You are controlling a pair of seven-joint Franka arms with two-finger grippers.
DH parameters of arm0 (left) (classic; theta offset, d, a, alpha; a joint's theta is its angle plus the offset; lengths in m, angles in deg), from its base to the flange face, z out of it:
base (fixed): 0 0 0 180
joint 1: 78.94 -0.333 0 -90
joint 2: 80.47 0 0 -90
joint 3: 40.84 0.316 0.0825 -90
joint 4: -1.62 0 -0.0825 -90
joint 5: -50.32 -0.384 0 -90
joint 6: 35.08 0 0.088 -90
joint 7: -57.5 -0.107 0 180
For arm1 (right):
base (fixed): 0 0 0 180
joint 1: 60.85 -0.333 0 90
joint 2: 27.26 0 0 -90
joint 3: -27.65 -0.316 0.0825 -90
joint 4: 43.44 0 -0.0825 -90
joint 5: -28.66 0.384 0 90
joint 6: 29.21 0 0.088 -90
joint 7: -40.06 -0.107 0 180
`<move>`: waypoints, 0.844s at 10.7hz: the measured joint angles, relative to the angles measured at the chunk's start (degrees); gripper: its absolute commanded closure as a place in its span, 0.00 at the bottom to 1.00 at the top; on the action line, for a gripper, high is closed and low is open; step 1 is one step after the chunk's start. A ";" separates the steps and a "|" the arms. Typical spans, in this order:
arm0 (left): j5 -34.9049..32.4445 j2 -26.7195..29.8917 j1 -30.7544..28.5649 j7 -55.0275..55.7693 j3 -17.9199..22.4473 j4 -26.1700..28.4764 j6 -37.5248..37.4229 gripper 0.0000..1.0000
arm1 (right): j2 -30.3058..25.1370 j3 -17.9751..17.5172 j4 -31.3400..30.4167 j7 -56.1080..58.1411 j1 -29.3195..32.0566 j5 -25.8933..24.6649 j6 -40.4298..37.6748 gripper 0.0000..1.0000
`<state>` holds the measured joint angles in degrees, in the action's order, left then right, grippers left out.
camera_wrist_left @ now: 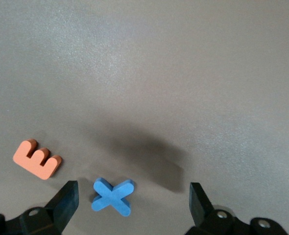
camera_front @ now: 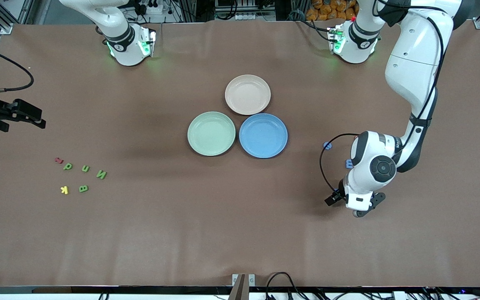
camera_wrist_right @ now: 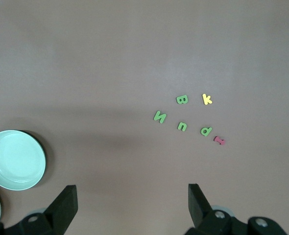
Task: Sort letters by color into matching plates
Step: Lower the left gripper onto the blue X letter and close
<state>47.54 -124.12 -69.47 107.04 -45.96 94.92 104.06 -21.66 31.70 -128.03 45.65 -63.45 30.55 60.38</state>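
Our left gripper (camera_wrist_left: pixel 130 200), fingers wide open, hangs over the blue X (camera_wrist_left: pixel 112 196), lower centre of the left wrist view. Closing would not catch the orange E (camera_wrist_left: pixel 37 158) beside it. The right gripper (camera_wrist_right: pixel 130 203) waits open. All 3 plates (camera_front: pixel 211 133) are empty.

A wide table (camera_front: pixel 140 233) covered in matte brown sheeting fills nearly the whole front view, faintly creased and evenly lit from above, with soft shadows on its surface. Along the edge farthest from the front camera, black cables (camera_front: pixel 231 10) and metal framing crowd a dark strip, beside a heap of orange items (camera_front: pixel 331 9). Silver corner brackets (camera_front: pixel 479 23) pin the sheet. More cables (camera_front: pixel 281 287) trail along the nearest edge.
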 measured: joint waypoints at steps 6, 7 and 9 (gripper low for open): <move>0.00 0.00 -0.01 0.00 -0.15 1.36 0.37 0.35 | 0.00 0.04 0.00 0.00 0.00 0.00 0.00 0.00; 0.00 0.00 -0.01 0.00 -0.19 1.40 0.37 0.72 | 0.00 0.05 0.00 0.00 0.01 0.00 0.01 0.00; 0.00 0.05 -0.02 0.05 -0.25 1.42 0.36 1.00 | 0.00 0.06 0.00 0.00 0.02 0.00 0.01 0.00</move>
<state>47.54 -124.07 -69.49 107.10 -46.21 96.34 104.43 -21.66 31.76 -128.03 45.65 -63.44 30.55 60.40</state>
